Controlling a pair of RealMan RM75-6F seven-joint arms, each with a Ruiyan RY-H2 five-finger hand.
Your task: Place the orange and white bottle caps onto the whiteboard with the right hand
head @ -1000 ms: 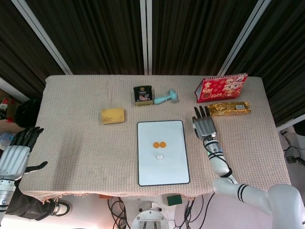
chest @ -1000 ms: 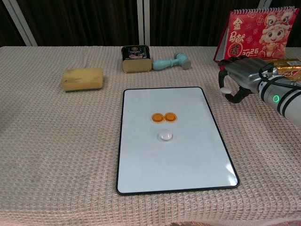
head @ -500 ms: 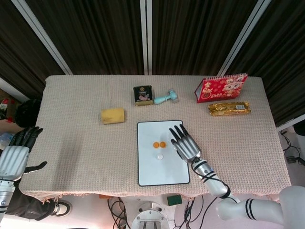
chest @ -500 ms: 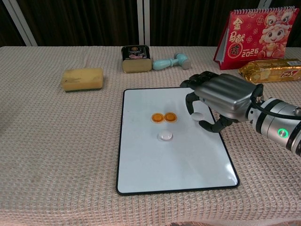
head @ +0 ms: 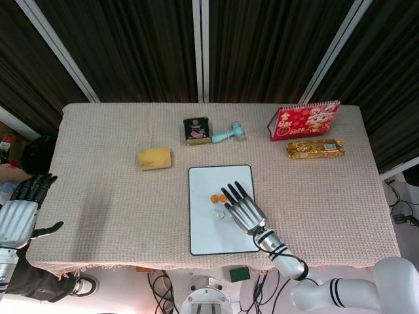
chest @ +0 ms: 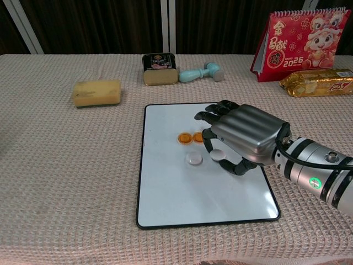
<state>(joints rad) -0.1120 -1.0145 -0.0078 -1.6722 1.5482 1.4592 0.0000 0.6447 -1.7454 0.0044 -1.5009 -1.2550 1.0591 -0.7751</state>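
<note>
The whiteboard (head: 208, 239) (chest: 187, 204) lies flat at the table's front middle. Two orange caps (head: 213, 198) (chest: 183, 137) sit side by side on it, and the fingers partly hide the right one (chest: 198, 136) in the chest view. Just below them lies a white cap (head: 218, 214) (chest: 193, 159). My right hand (head: 242, 208) (chest: 242, 135) hovers over the board's right half beside the caps, fingers apart and slightly curved, holding a second white cap. Its fingertips (chest: 205, 117) reach next to the right orange cap. My left hand (head: 23, 212) hangs off the table's left edge, fingers spread and empty.
A yellow sponge (head: 155, 158) (chest: 96, 92) lies left of the board. Behind the board are a dark tin (head: 196, 130) (chest: 160, 69) and a teal tool (head: 228, 135) (chest: 201, 72). A red calendar (head: 303, 120) (chest: 303, 47) and a gold packet (head: 314, 148) (chest: 316, 81) sit at the back right.
My right hand has travelled from beside the gold packet leftward and toward the front, over the whiteboard and up to the caps. The caps on the board and my left hand have stayed put.
</note>
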